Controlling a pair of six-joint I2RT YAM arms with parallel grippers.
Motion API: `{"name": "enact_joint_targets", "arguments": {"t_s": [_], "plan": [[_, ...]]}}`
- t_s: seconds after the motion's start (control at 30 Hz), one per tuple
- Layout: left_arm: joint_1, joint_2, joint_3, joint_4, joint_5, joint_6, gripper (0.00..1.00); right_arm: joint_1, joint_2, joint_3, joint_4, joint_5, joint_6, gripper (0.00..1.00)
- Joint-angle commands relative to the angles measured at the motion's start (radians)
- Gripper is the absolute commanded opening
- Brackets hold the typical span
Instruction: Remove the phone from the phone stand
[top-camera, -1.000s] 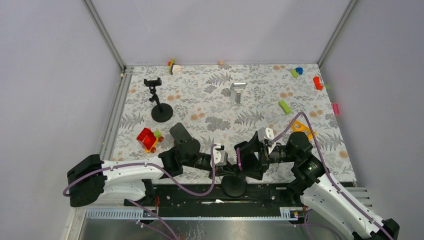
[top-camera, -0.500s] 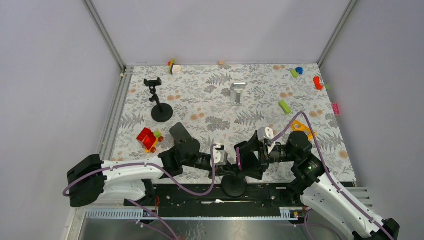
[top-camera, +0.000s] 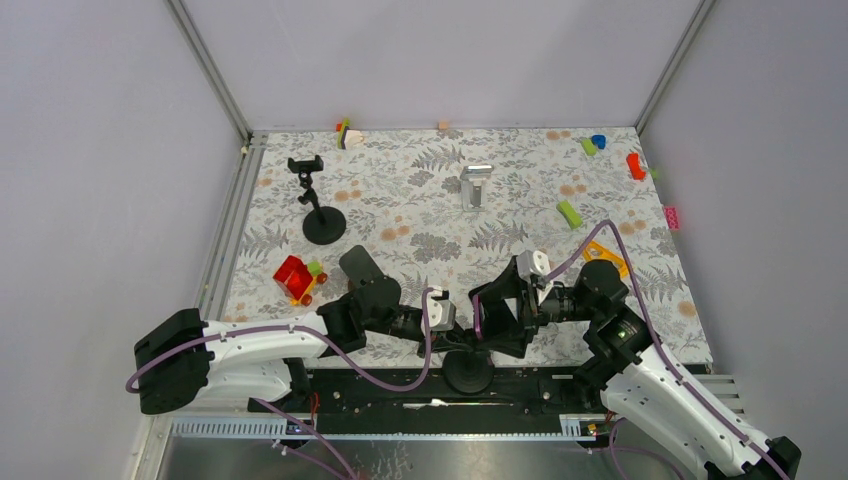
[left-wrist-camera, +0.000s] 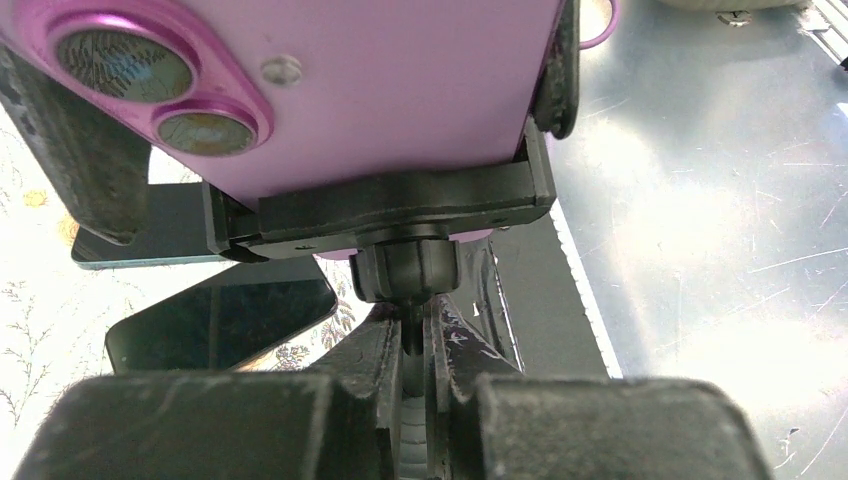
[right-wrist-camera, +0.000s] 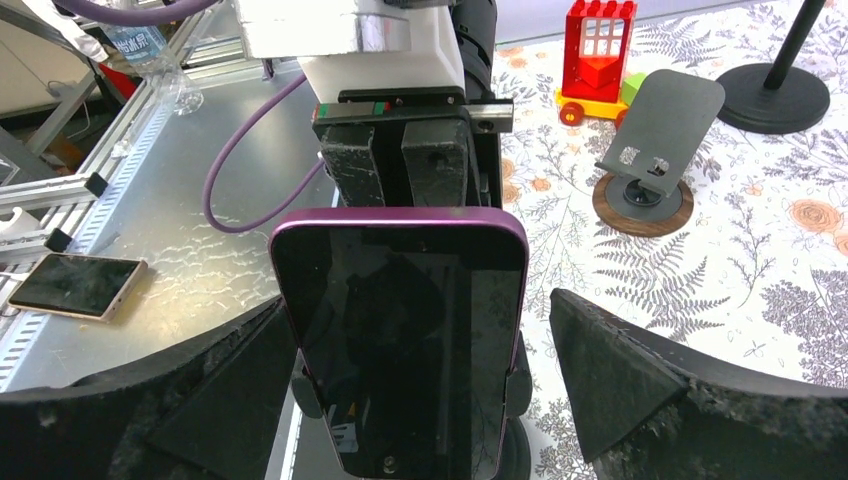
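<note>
Clamping the thin black neck under the clamp head, the left gripper (left-wrist-camera: 414, 335) is clenched tight on the black phone stand (left-wrist-camera: 400, 200), its two fingers pressed to either side of the stem. One purple-backed smartphone (right-wrist-camera: 400, 340) sits upright in that stand's clamp, at lower centre of the overhead view; two camera lenses show on its back at the upper left of the left wrist view.

The right gripper (right-wrist-camera: 420, 360) is released, jaws spread wide, with one rough black finger (right-wrist-camera: 640, 380) at each lower corner of its wrist view and the phone's dark screen between them. The right-hand finger stands clear of the phone. The left-hand one is just beside the phone's edge, and contact there cannot be told.

Three more stands sit on the grey fern-patterned mat (top-camera: 420, 220):
- One tall black stand with a round base (top-camera: 322, 205) at upper left.
- One silver metal stand (top-camera: 475, 184) at upper centre.
- One dark plate stand on a round wooden base (right-wrist-camera: 650, 150).

One red toy block car (top-camera: 297, 278) lies at centre left of the overhead view. Several green blocks (top-camera: 569, 213), a red block (top-camera: 636, 165) and a pink block (top-camera: 671, 217) lie on the right side. A second, pale phone (right-wrist-camera: 75, 285) lies flat on the metal surface (right-wrist-camera: 200, 230).
</note>
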Motion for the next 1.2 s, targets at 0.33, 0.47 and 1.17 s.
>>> {"name": "enact_joint_targets", "arguments": {"t_s": [0.33,0.47,1.17], "plan": [[-0.007,0.01,0.037,-0.015,0.035,-0.013,0.0,-0.015,0.008,0.044,-0.016,0.02,-0.05,0.65],[-0.006,-0.002,0.038,0.001,0.0,-0.029,0.11,-0.014,0.003,0.036,-0.024,0.036,-0.073,0.03],[-0.006,-0.005,0.154,-0.032,-0.025,-0.023,0.84,-0.014,-0.035,-0.015,0.063,0.046,-0.014,0.0]]}}
